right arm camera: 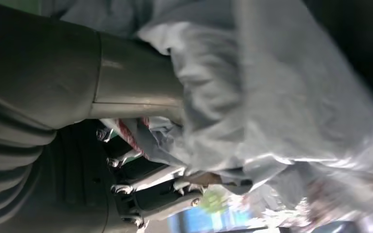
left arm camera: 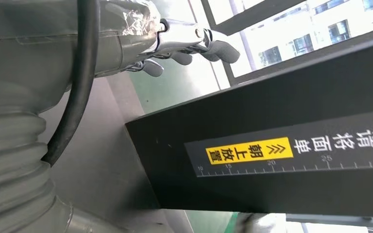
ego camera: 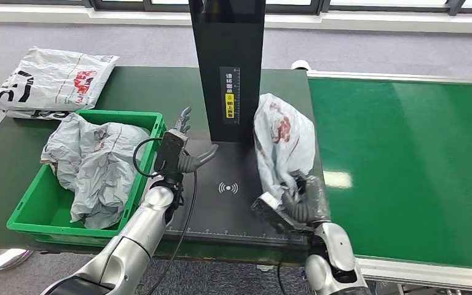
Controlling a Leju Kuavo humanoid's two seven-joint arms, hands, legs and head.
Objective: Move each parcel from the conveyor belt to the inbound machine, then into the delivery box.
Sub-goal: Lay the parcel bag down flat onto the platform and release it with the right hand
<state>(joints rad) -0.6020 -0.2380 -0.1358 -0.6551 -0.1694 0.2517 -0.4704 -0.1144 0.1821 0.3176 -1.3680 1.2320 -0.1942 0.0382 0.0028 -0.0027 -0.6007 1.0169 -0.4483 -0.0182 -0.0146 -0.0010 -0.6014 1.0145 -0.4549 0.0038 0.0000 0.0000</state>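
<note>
A grey plastic parcel (ego camera: 283, 141) with red print is held up over the right side of the black inbound machine's pad (ego camera: 221, 209). My right hand (ego camera: 295, 206) grips its near end; in the right wrist view the thumb and fingers (right arm camera: 150, 194) close around the crumpled bag (right arm camera: 281, 97). My left hand (ego camera: 181, 147) hovers open over the pad's left edge, beside the green delivery box (ego camera: 37, 206). In the left wrist view its fingers (left arm camera: 189, 46) are spread near the machine's black column (left arm camera: 281, 150).
The green box holds crumpled grey parcels (ego camera: 95, 163). Another white parcel (ego camera: 49, 83) lies on the dark table behind the box. The green conveyor belt (ego camera: 405, 160) runs to the right. The machine's black column (ego camera: 227, 67) stands at the pad's back.
</note>
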